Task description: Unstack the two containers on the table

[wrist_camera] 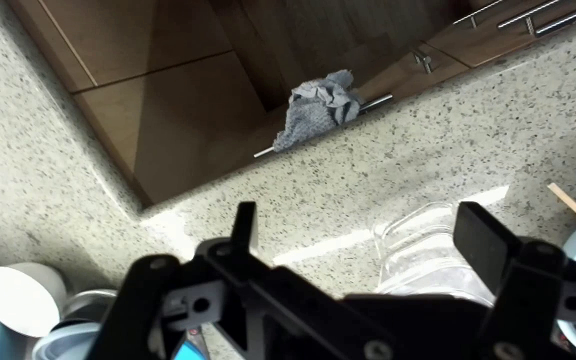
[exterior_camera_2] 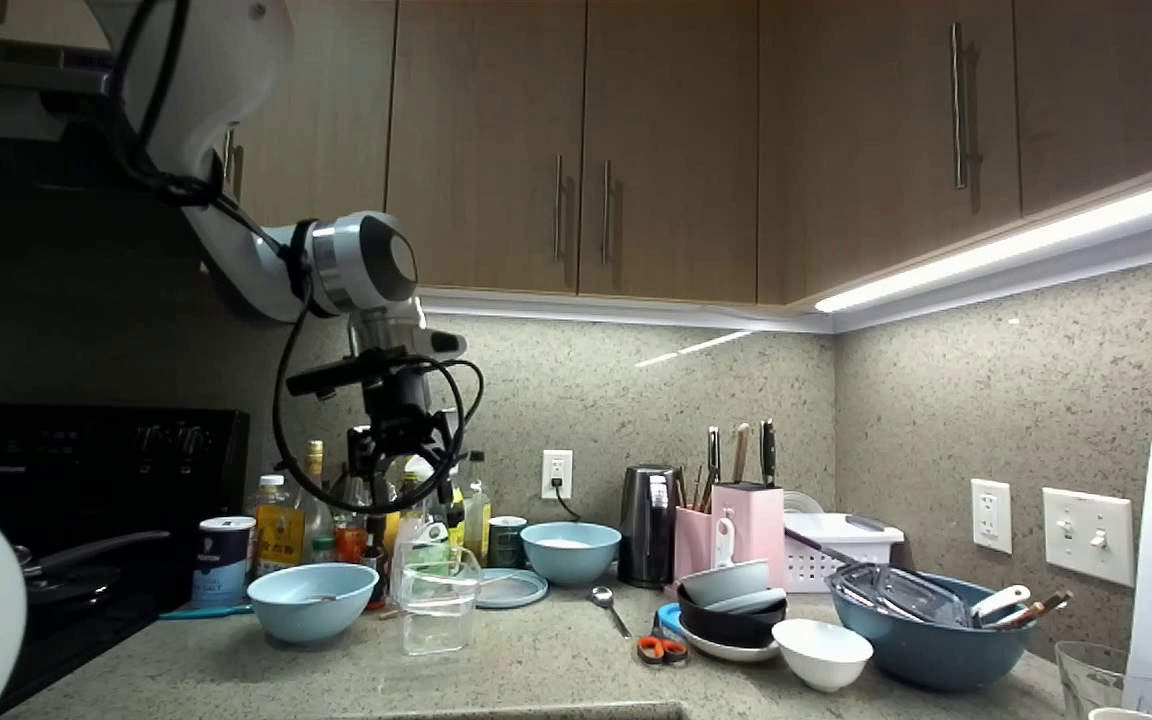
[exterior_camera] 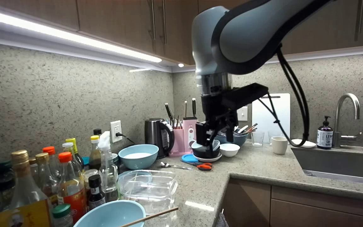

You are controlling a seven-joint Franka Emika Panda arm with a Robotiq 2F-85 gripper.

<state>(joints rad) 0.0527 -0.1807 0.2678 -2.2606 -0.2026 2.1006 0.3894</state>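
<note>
Pincer (wrist_camera: 358, 227) spread wide and empty, its fingers (wrist_camera: 483, 245) well apart, hanging above the surface (exterior_camera: 263, 162) without contact. Lower than it and off to one side, the two clear containers (exterior_camera: 150, 190) sit stacked, one on the other, near a light blue bowl (exterior_camera: 109, 214).

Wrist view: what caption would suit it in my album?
Open black jaws above a speckled countertop, clear containers partly hidden behind them, a grey cloth draped over a metal bar.
</note>
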